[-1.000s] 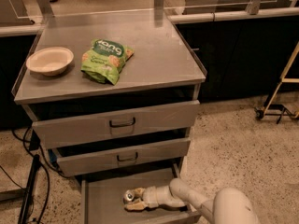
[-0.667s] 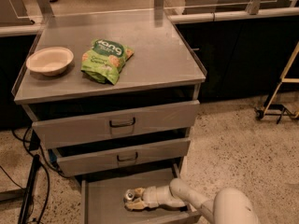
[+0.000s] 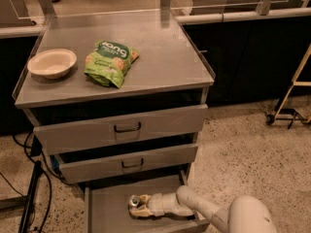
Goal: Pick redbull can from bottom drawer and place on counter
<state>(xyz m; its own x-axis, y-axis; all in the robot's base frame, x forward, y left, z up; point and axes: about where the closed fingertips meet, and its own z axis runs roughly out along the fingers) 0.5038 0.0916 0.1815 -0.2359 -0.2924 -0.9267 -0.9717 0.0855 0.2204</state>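
The bottom drawer (image 3: 108,218) of the steel cabinet is pulled open. The redbull can (image 3: 134,200) stands in it near the middle, its silver top showing. My gripper (image 3: 139,207) reaches into the drawer from the right, low over its floor, and is closed around the can. The can looks to be still resting in the drawer. The white arm (image 3: 204,208) runs back to the lower right. The counter (image 3: 160,57) is the brushed-steel top above.
A beige bowl (image 3: 52,63) and a green snack bag (image 3: 110,62) lie on the counter's left half. The two upper drawers (image 3: 127,127) stick out slightly above the bottom one. Cables (image 3: 29,193) lie on the floor at left and a cart frame (image 3: 290,101) stands at right.
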